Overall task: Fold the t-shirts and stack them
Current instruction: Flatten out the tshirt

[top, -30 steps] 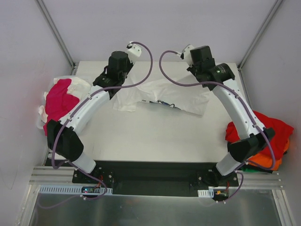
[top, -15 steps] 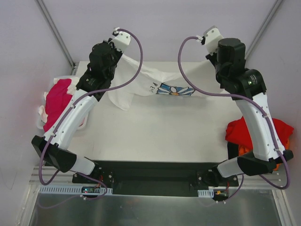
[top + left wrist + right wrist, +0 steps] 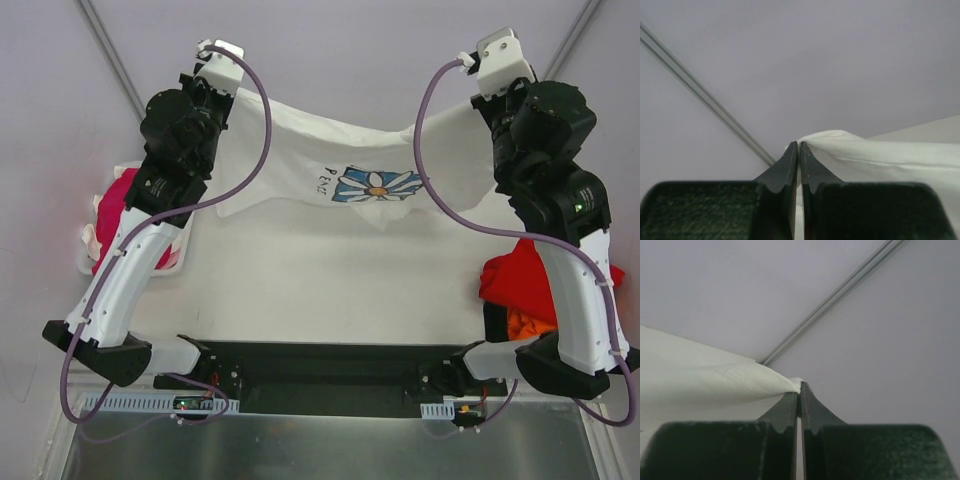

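This is a robot lab test cell. Plain pale walls (image 3: 350, 40) and metal corner struts (image 3: 116, 60) enclose the white table (image 3: 330, 290). A black mounting plate (image 3: 330, 365) lines its near edge.

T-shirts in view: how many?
5: white daisy tee held by left gripper and right gripper; magenta tee on white tee at left; red tee over orange tee at right. Piles may hide more.

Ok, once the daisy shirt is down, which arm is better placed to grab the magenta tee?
Left, probably. The magenta tee lies at the table's left edge beside the left arm; the right arm is across the table. Currently left gripper and right gripper are both shut on the daisy-print shirt.
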Motion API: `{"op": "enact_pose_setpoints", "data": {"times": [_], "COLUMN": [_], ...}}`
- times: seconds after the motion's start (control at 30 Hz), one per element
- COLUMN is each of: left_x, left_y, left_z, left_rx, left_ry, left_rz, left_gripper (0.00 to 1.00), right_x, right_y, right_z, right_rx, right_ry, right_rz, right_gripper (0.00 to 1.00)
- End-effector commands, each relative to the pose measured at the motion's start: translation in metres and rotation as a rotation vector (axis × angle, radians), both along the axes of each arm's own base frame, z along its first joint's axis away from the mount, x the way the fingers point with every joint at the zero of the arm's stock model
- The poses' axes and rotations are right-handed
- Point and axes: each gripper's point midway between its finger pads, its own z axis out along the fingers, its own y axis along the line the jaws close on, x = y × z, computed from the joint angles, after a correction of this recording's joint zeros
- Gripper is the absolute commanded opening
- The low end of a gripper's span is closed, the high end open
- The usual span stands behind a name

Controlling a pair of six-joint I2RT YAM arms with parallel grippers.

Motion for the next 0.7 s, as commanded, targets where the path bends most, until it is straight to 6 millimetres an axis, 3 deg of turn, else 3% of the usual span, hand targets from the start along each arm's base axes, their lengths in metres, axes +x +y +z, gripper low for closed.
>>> {"op": "enact_pose_setpoints", "data": {"times": [0.0,0.3,0.67], "left_x": [-0.022,-0.026,-0.049], "left_y": [0.013,0.023,0.033], "left_z": [0.042,0.035,0.059], "left_rx": [-0.068,-0.078,-0.105], "left_ry": [-0.106,-0.094,-0.155], "left_rz": [0.018,0.066,0.054], "left_gripper": [0.0,0.0,0.0], "right_x": [-0.022,-0.042,-0.042], "right_y": [-0.018,-0.035,-0.023], "right_z": [0.055,0.11,0.125], "right_rx": [0.057,0.09,0.051], "right_ry": [-0.187,-0.385,-0.45], "right_rz": [-0.051,-0.098,-0.058], "right_gripper": [0.01,0.01,0.01]}}
